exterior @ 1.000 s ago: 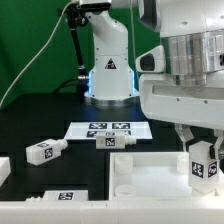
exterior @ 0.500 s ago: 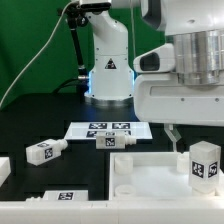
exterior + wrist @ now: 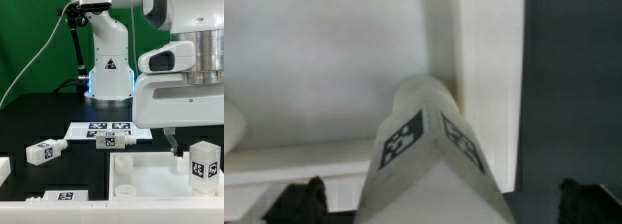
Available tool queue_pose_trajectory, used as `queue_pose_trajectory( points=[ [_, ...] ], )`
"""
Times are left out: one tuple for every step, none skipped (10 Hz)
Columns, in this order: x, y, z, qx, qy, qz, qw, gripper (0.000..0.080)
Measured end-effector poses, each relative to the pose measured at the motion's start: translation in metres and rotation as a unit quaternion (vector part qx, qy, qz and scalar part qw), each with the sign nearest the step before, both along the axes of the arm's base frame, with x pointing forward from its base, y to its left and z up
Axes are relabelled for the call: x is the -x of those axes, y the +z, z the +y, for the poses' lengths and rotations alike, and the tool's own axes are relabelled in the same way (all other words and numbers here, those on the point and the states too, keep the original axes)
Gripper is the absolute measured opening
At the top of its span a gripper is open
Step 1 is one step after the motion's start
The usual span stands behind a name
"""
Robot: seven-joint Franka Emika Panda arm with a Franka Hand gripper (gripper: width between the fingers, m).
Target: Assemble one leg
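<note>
A white leg (image 3: 203,160) with a marker tag stands upright at the exterior view's right corner of the white tabletop (image 3: 150,172). My gripper (image 3: 198,134) hangs just above it, open, with one thin finger (image 3: 171,140) showing beside the leg and not touching it. In the wrist view the leg (image 3: 430,140) rises between my two dark fingertips (image 3: 301,202), with a gap on each side, and the tabletop (image 3: 313,60) lies beneath. The gripper (image 3: 445,206) holds nothing.
Two more legs lie on the black table, one at the left (image 3: 45,151) and one in the middle (image 3: 113,141). Another lies at the front (image 3: 60,196). The marker board (image 3: 105,127) lies behind them. The arm's base (image 3: 108,60) stands at the back.
The gripper was closed round the upright leg a second ago. It has opened and let go, and the leg stays standing on the tabletop.
</note>
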State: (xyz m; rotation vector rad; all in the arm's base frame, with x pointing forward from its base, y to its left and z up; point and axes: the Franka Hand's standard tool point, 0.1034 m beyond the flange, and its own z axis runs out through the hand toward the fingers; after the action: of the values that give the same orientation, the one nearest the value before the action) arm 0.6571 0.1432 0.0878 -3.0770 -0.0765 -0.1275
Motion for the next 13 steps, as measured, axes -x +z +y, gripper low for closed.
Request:
queue_pose_trajectory(
  points=[
    [-0.0005, 0.0008, -0.0002, 0.004, 0.048, -0.004, 0.999, 0.0649],
    [-0.0011, 0.0008, -0.0002, 0.011, 0.107, -0.009, 0.994, 0.0649],
    [-0.0015, -0.0004, -0.0007, 0.016, 0.162, -0.014, 0.987, 0.0649],
    [-0.0015, -0.0007, -0.0007, 0.020, 0.193, -0.016, 0.981, 0.0649],
    [-0.0031, 0.0010, 0.0000, 0.026, 0.231, -0.022, 0.972, 0.0649],
    [-0.0028, 0.0011, 0.0002, 0.028, 0.255, -0.023, 0.966, 0.0649],
    [-0.0028, 0.0009, -0.0002, 0.030, 0.270, -0.024, 0.962, 0.0649],
    [-0.0028, 0.0006, -0.0004, 0.030, 0.275, -0.024, 0.961, 0.0533],
    [-0.0027, 0.0006, -0.0003, 0.029, 0.275, -0.024, 0.961, 0.0533],
    [-0.0027, 0.0005, -0.0003, 0.029, 0.275, -0.024, 0.961, 0.0397],
    [-0.0027, 0.0004, -0.0002, 0.029, 0.271, -0.023, 0.962, 0.0397],
    [-0.0027, 0.0004, -0.0003, 0.028, 0.265, -0.023, 0.963, 0.0281],
    [-0.0027, 0.0004, -0.0003, 0.028, 0.265, -0.023, 0.963, 0.0281]
  ],
)
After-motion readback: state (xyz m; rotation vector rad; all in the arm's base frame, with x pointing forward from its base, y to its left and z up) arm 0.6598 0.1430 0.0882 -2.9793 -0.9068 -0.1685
